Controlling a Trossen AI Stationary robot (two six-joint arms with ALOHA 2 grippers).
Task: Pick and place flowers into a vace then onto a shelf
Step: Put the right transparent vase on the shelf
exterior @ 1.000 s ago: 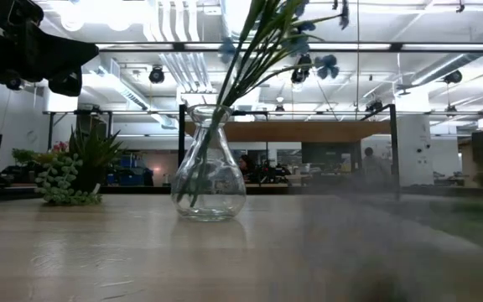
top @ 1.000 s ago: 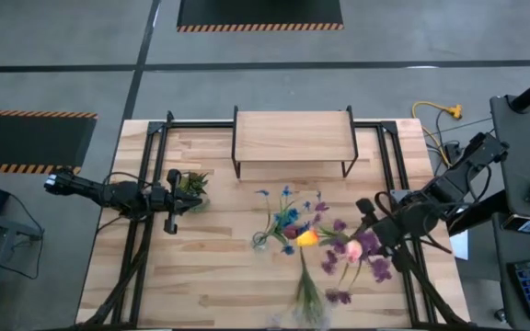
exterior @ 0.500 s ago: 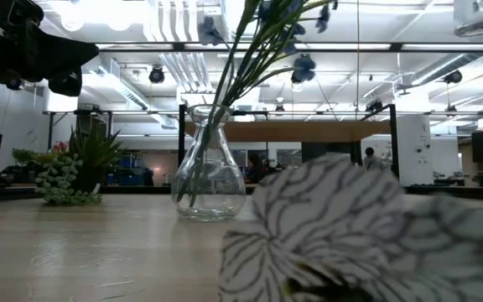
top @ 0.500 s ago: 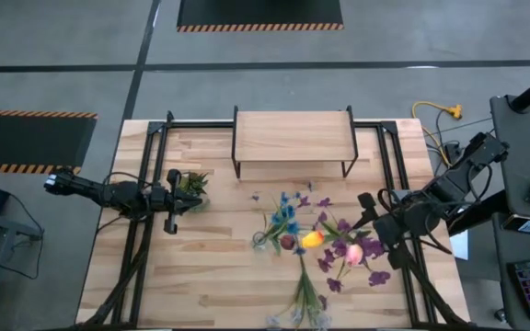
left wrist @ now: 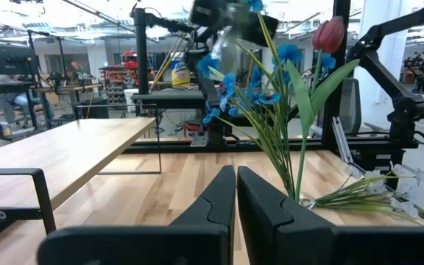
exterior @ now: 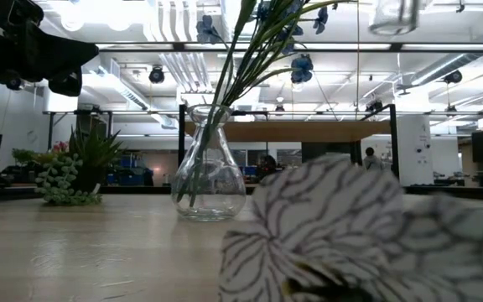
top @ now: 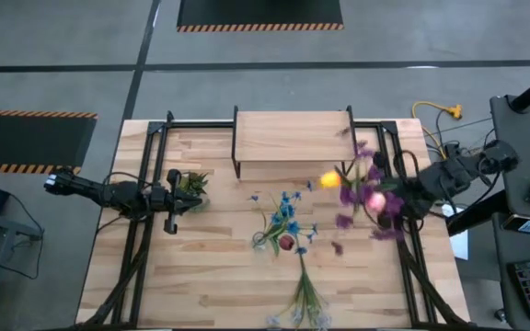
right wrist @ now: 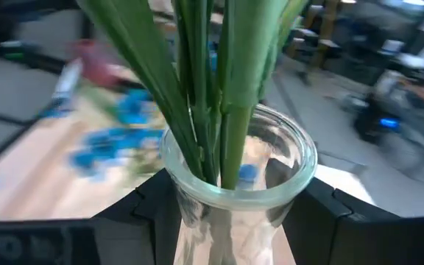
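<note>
My right gripper (top: 392, 197) holds a clear glass vase (right wrist: 234, 221) with green stalks and purple, pink and yellow flowers (top: 368, 195). It hangs in the air by the right end of the shelf (top: 293, 136); the low view shows only the vase's bottom (exterior: 392, 13). A second glass vase (exterior: 210, 172) stands on the table with blue flowers (top: 286, 213) and a red bloom. Loose stems (top: 306, 296) lie at the near edge. My left gripper (left wrist: 235, 199) is shut, level, at the table's left beside the potted plant (top: 191, 184). My right gripper grips the vase by its neck (right wrist: 181, 193), just under the rim, pinched between the two fingers (right wrist: 147, 205), one on each side of the glass. The vase is lifted clear of the table, and the stalks rise out of its mouth.
A small leafy potted plant (exterior: 74, 172) stands at the table's left. A white flower with dark veins lies close to the low camera at the near edge. Black frame rails (top: 386, 156) run along both sides of the table.
My right gripper has carried its vase up and toward the table's far right, from the right middle of the table to beside the shelf's right end. The purple, pink and yellow blooms went with it. The vase with blue flowers has stayed where it was.
</note>
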